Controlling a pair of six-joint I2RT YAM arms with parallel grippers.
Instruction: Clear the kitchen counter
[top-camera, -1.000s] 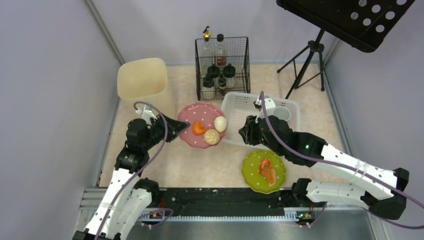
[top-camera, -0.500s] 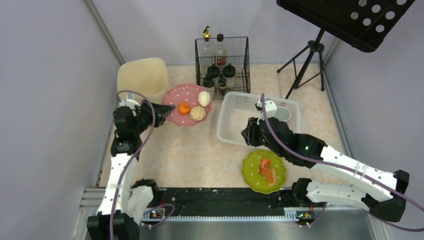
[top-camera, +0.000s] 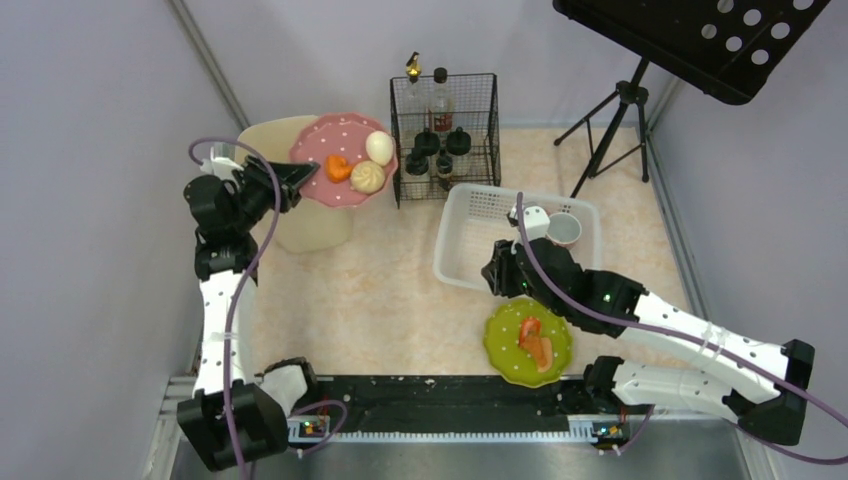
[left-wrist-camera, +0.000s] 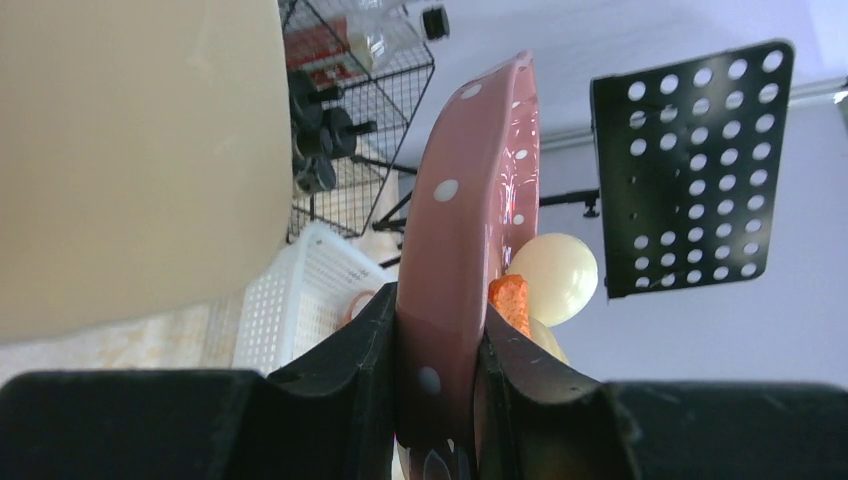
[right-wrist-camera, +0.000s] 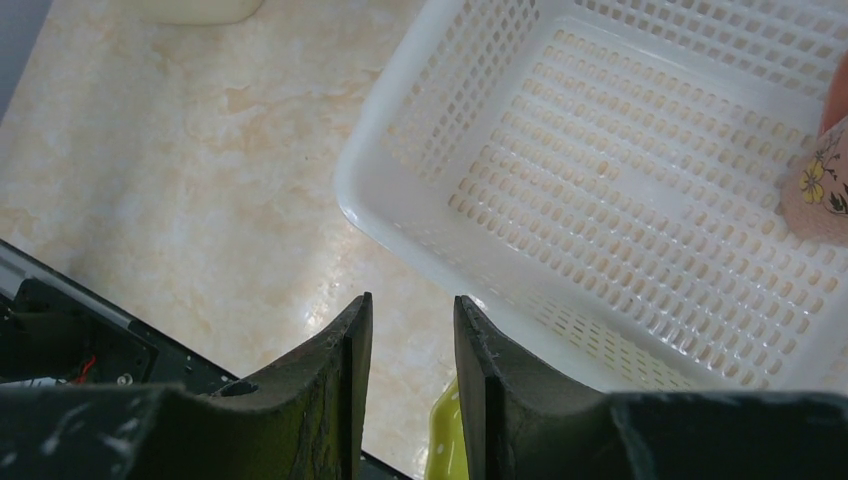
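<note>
My left gripper (top-camera: 298, 175) is pinching the rim of the pink white-dotted round plate (top-camera: 322, 150), holding it above the cream rounded bin (top-camera: 300, 228). My right gripper (right-wrist-camera: 412, 325) is hovering, jaws parted and empty, over the near rim of the white perforated plastic basket (right-wrist-camera: 620, 200). The beige-pink marbled kitchen counter (top-camera: 370, 300) is lying flat and face-up beneath both arms; which way its long axis is running I cannot tell.

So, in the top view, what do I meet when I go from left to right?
left gripper → pink plate that it holds → wire rack with bottles → green plate → tripod
</note>
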